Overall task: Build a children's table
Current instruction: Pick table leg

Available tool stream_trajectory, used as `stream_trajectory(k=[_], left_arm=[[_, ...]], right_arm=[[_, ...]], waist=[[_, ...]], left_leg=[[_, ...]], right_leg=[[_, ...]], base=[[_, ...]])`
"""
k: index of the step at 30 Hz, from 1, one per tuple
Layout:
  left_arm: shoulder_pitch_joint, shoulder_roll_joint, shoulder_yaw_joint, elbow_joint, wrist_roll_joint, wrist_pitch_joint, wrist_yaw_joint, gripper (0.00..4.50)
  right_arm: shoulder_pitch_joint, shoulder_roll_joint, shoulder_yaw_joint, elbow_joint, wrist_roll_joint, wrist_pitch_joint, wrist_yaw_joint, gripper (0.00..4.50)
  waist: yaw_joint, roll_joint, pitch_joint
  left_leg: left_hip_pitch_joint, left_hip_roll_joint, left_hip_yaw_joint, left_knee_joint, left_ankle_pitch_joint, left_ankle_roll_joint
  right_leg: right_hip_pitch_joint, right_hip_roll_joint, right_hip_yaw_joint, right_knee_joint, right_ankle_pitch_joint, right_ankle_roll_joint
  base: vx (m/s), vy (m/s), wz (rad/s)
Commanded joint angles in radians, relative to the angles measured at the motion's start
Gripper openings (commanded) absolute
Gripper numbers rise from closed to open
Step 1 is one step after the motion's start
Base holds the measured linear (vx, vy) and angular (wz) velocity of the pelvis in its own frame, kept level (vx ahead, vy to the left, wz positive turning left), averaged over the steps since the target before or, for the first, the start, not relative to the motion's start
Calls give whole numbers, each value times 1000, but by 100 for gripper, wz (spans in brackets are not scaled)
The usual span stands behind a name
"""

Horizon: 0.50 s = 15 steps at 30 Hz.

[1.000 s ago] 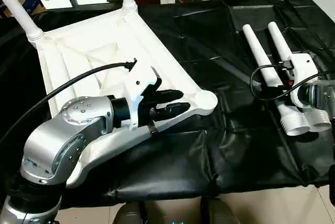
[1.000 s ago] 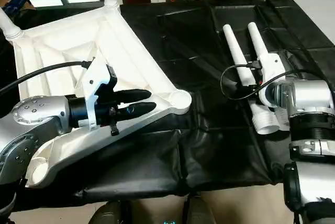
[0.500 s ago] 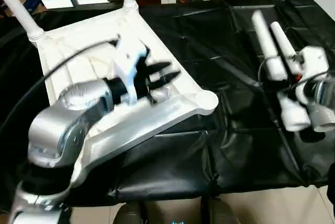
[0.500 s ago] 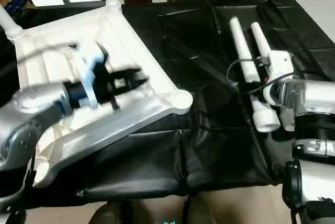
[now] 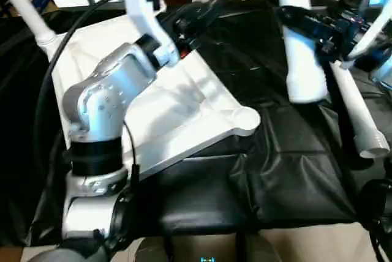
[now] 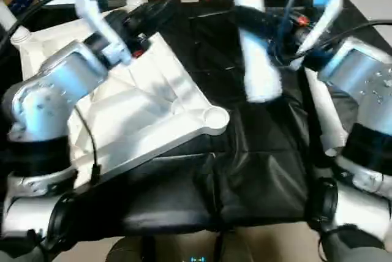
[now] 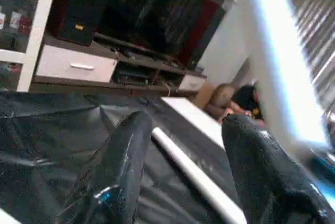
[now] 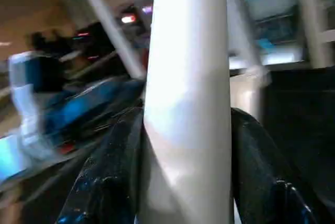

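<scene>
My right end effector [image 5: 312, 26] is clamped on one white leg [image 5: 301, 48]. The right wrist view shows a black finger [image 8: 112, 177] pressed against each side of the tube. The grip sits across the shaft, probably so the wide end stays free to enter a socket. This leg hangs close to upright, long axis vertical, wide open end down, above the black sheet [image 5: 245, 182] covering the work table.

My left end effector [image 5: 196, 17] is raised over the far edge of the table top [image 5: 165, 109]. Its fingers [image 7: 118, 182] stand apart with nothing between them.

The table top lies upside down on the sheet, ribbed underside up, so the sockets face upward for insertion. Two legs [image 5: 24, 5] are already seated in the far corners and rise out of frame. The near corner socket [image 5: 245, 118] is vacant and is the likely target.

A second loose leg [image 5: 358, 118] lies flat on the sheet to my right, long axis running away from me, wide end nearest.
</scene>
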Motion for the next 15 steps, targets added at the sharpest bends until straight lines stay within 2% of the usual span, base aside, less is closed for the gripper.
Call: stream_trajectory(k=[1, 2, 3, 5, 6, 7, 9, 10, 15], left_arm=[[-30, -6, 7, 18, -8, -17, 10, 294], [-62, -16, 17, 44, -10, -25, 12, 294], [-62, -16, 17, 44, -10, -25, 12, 318], [-121, -41, 57, 77, -62, -26, 21, 326], [-143, -48, 76, 83, -102, -22, 21, 335], [-154, -52, 87, 84, -129, -17, 21, 347], [-159, -58, 99, 82, -160, -14, 17, 360], [-165, -66, 112, 75, -199, -6, 9, 374], [-180, -77, 132, 64, -245, 10, 2, 414]], right_arm=[[2, 8, -19, -66, 94, 57, 26, 182], [8, 26, -38, -85, 150, 99, 32, 182], [8, 26, -38, -85, 150, 99, 32, 182], [25, 39, -58, -117, 214, 148, 29, 182], [29, 45, -74, -124, 245, 171, 19, 182], [29, 47, -83, -125, 260, 183, 12, 182], [30, 49, -90, -126, 274, 190, 8, 182], [34, 49, -96, -131, 287, 197, 0, 182], [42, 47, -105, -137, 311, 212, -16, 182]], waist=[[5, -32, -112], [5, -33, -112], [4, -35, -110], [7, -36, -109], [7, -39, -108], [9, -37, -108], [9, -39, -109], [9, -41, -107], [9, -42, -109]], left_leg=[[18, -23, 18, -48, -50, 162], [17, -21, 17, -49, -47, 156], [16, -23, 19, -49, -48, 153], [17, -22, 19, -50, -51, 134], [16, -26, 21, -48, -47, 131], [14, -24, 18, -50, -47, 126], [12, -26, 18, -49, -42, 119], [9, -27, 19, -50, -46, 114], [8, -28, 18, -50, -43, 104]], right_leg=[[86, 12, 8, -54, -200, -223], [86, 10, 8, -54, -202, -221], [85, 11, 9, -56, -208, -218], [82, 9, 10, -57, -216, -213], [83, 10, 11, -56, -211, -214], [84, 7, 9, -55, -216, -217], [86, 6, 9, -53, -214, -215], [86, 6, 8, -56, -228, -203], [87, 5, 7, -61, -254, -177]], base=[[0, 0, 0], [0, 0, 0], [0, 0, 0], [0, 0, 0], [0, 0, 0], [0, 0, 0], [0, 0, 0], [0, 0, 0], [0, 0, 0]])
